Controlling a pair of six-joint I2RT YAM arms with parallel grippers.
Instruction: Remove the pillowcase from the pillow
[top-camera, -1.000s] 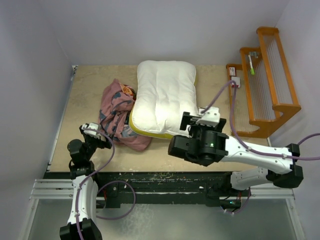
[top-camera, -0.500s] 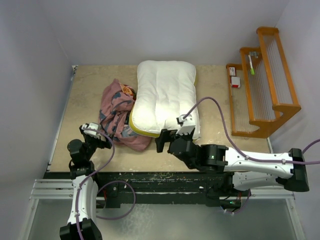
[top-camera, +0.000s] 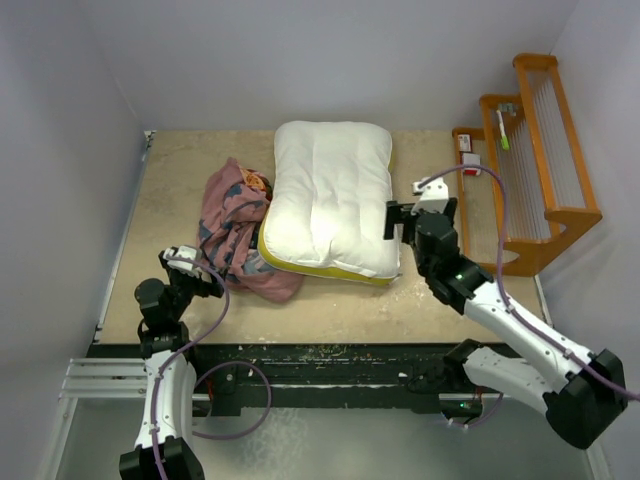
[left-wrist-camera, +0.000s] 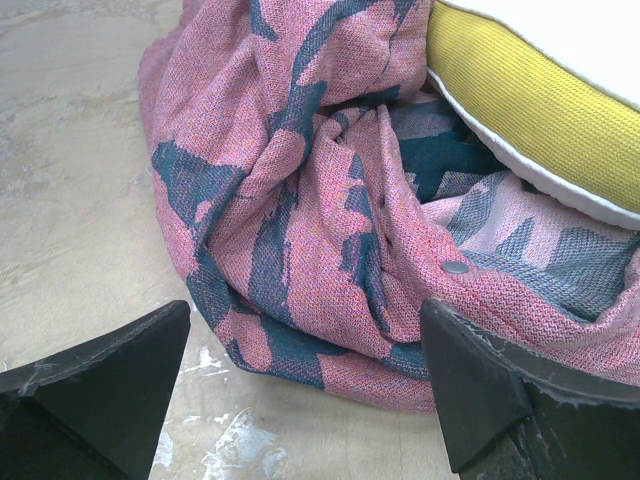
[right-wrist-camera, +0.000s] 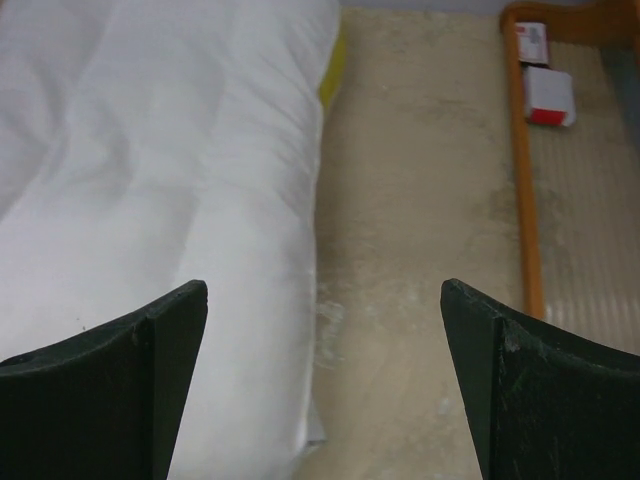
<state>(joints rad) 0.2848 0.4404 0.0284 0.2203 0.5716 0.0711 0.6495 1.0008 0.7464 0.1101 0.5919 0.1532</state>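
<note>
Surface (top-camera: 170, 190) condition: tan, scuffed board running from my arm bases at the near edge to pale walls (top-camera: 350, 60) at the back and both sides. A wooden rack (top-camera: 530, 150) stands along the right side.

Pillowcase (top-camera: 232, 225) position: crumpled in a heap on the near left of the surface, pinkish inner side outward with dark blue patches. Its right part is tucked under the near-left corner of the pillow (top-camera: 330, 190). The pillow lies white and uncovered at the centre, its yellow band showing along the near edge, and it reaches toward the far wall.

Left end effector (left-wrist-camera: 305, 320) state: fingers spread wide, nothing gripped, low over the surface, with the heap just ahead of the fingertips. Contact with the fabric cannot be confirmed.

Right end effector (right-wrist-camera: 322, 290) state: fingers spread wide, nothing gripped. It hangs over the pillow's right edge, with white quilting by one finger and bare surface by the other.
</note>
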